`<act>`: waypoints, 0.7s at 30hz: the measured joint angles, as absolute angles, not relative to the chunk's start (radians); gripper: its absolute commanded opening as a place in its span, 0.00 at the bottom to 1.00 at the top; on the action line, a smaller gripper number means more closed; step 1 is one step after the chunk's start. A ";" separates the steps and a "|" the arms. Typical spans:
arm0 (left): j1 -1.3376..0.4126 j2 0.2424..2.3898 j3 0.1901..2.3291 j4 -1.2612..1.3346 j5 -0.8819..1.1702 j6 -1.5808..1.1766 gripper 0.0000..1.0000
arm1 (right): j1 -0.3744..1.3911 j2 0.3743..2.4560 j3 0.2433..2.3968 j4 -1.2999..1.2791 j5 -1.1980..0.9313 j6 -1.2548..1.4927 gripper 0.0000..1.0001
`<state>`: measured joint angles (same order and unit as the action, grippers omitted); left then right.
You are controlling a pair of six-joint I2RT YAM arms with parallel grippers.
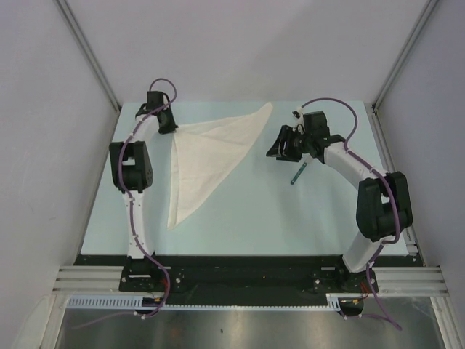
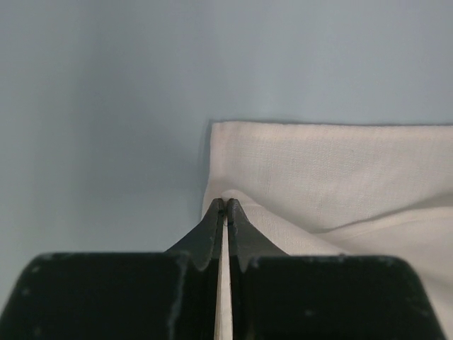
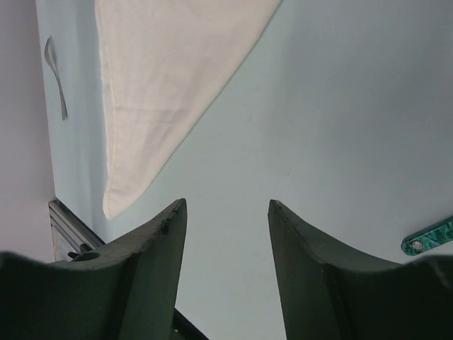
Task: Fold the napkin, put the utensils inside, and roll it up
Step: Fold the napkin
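My left fingers [image 2: 209, 232], pressed together, pinch a raised corner of the napkin [image 1: 207, 156], a soft white woven cloth lying as a flat triangle on the pale blue surface [image 1: 247, 218]. That arm reaches far forward. My right fingers [image 3: 152, 262] are spread above bare surface, arm bent inward. The slim knife [image 1: 298, 174], with its marbled teal handle, lies just beside them.

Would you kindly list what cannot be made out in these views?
Right wrist view: the knife is cut off by the right edge; blade unseen.
Top view: the knife is too small for detail.
Left wrist view: the left end effector covers the napkin corner it pinches.
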<state>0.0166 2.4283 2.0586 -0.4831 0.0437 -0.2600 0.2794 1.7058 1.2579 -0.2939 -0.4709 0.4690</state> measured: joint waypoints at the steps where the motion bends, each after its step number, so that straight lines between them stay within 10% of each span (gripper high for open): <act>1: 0.017 2.432 2.063 -0.482 0.046 -0.260 0.04 | 0.280 1.711 1.262 -0.295 -0.471 0.469 0.55; 21: 0.027 2.473 2.136 -0.423 0.060 -0.242 0.02 | 0.287 1.787 1.301 -0.303 -0.469 0.469 0.55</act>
